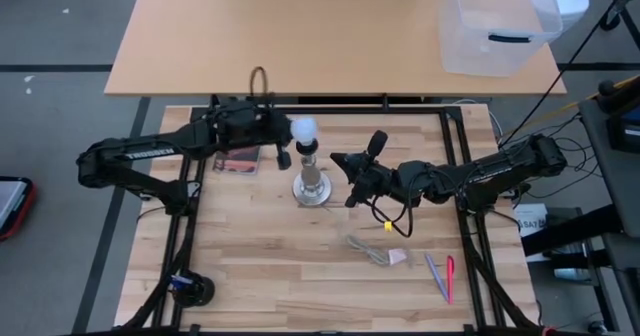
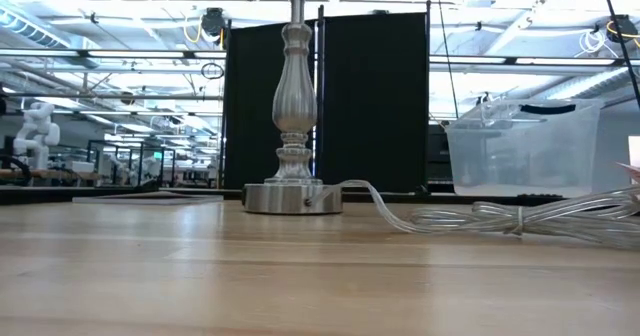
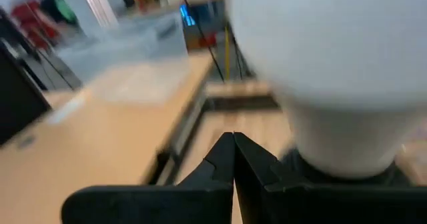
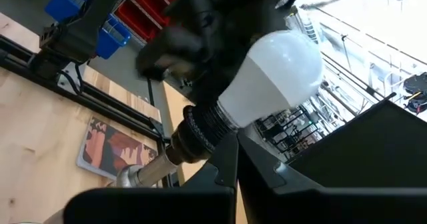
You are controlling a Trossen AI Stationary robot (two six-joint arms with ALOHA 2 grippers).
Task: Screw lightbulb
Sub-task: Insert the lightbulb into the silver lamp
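Observation:
The white lightbulb point(image 1: 304, 129) sits upright in the black socket point(image 4: 200, 132) on top of the silver stand point(image 1: 312, 184), whose round base point(image 2: 292, 198) rests on the wooden table. My left gripper point(image 3: 233, 151) is shut and level, right next to the bulb point(image 3: 333, 71) on the side toward the table's left edge. My right gripper point(image 4: 233, 151) is shut too. It stands on the bulb's point(image 4: 273, 77) opposite side, with its tips just under where bulb and socket meet. In the high view the left gripper point(image 1: 287, 136) and the right gripper point(image 1: 338, 161) flank the stand's top. My left gripper's shut fingers point(image 3: 253, 164) lie level beside the bulb's tapering lower part point(image 3: 313, 144); I cannot tell whether they touch it. My right gripper's shut fingers point(image 4: 227, 157) point about level toward the socket's ribbed collar point(image 4: 210, 121); I cannot tell whether they touch it.
The stand's clear cord point(image 2: 500, 216) runs across the table toward its right and near side. Two pens point(image 1: 442, 276), a small pink piece point(image 1: 398, 258) and a picture card point(image 1: 240, 161) lie on the table. A clear plastic bin point(image 1: 495, 26) stands on the far table.

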